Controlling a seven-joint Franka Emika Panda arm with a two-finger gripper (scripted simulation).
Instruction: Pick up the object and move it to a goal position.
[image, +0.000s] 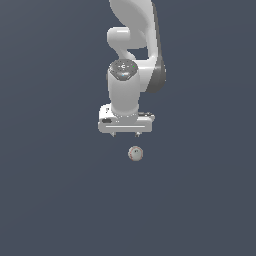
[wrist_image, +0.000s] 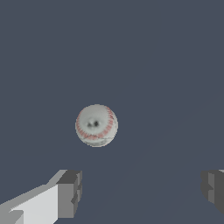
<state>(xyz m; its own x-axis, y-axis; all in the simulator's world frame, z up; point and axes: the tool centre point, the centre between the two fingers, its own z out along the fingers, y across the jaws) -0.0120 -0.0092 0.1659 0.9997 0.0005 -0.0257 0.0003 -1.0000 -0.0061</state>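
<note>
The object is a small off-white ball with reddish seams, lying on the dark grey floor. In the exterior view it sits just below the white arm's hand, slightly toward that view's right. My gripper hangs near it, open, its two short fingertips spread wide with nothing between them. In the wrist view the ball shows ahead of the gripper, outside the gap between the grey fingertips, which do not touch it.
A flat, uniform dark grey floor extends all round the arm and ball. No other objects, containers or edges appear in either view.
</note>
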